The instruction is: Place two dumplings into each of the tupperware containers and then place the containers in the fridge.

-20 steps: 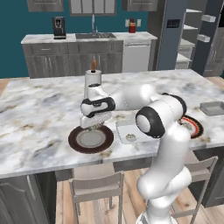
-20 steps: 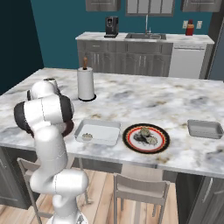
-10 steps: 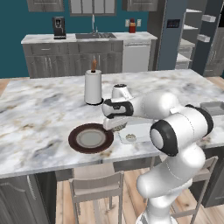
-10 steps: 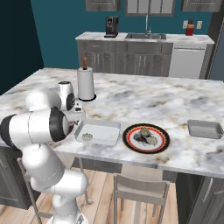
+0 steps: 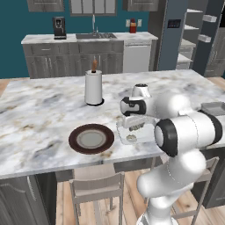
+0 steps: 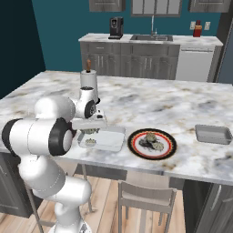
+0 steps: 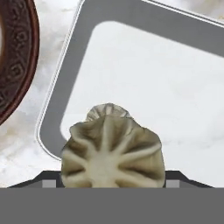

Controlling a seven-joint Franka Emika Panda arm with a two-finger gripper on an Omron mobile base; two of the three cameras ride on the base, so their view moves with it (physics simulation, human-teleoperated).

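My gripper (image 5: 134,128) is shut on a tan crimped dumpling (image 5: 135,127), held just above the near tupperware container (image 5: 121,130) at the counter's front edge. In the right base view the gripper (image 6: 91,131) hangs over the left end of this container (image 6: 112,140). One more dumpling (image 5: 131,139) lies in the tray below. The hand view has the held dumpling (image 7: 112,153) between the finger tips, above the container's floor (image 7: 166,87). A second container (image 6: 213,134) stands further right. The fridge (image 5: 169,44) is at the far right.
A dark-rimmed plate (image 5: 91,139) with nothing on it lies left of the container. Another plate (image 6: 151,143) with several dumplings lies to its right. A paper towel roll (image 5: 93,88) stands behind them. Stools (image 6: 148,198) are tucked under the counter edge.
The arm has swung right from above the left plate to above the near container, with the dumpling in the gripper the whole way.
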